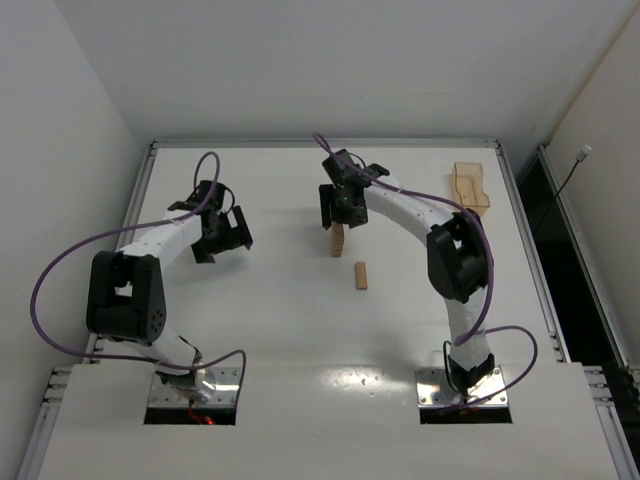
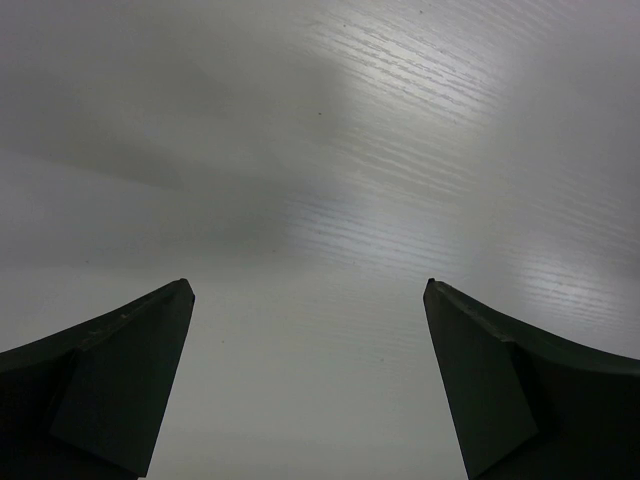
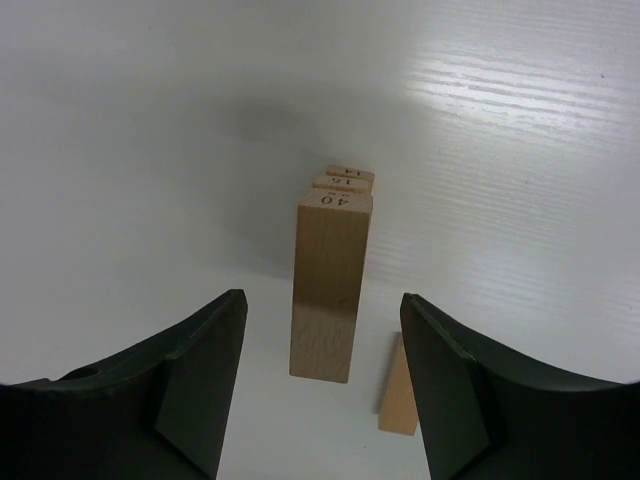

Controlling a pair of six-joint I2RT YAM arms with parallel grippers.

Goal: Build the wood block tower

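Note:
The wood block tower (image 1: 338,240) stands mid-table as a narrow light-tan column. In the right wrist view (image 3: 328,290) it shows as three plain blocks pressed together, their numbered ends facing the far side. My right gripper (image 1: 340,212) hovers just above and behind it, open and empty, and in its wrist view (image 3: 322,296) its fingers frame the column without touching. One loose block (image 1: 361,276) lies flat just near-right of the tower and also shows in the right wrist view (image 3: 400,395). My left gripper (image 1: 225,238) is open and empty over bare table (image 2: 308,285).
A shallow translucent tan tray (image 1: 470,187) sits at the far right of the table. The table's raised metal rim (image 1: 320,143) runs along the far side and both sides. The left arm stays well left of the tower.

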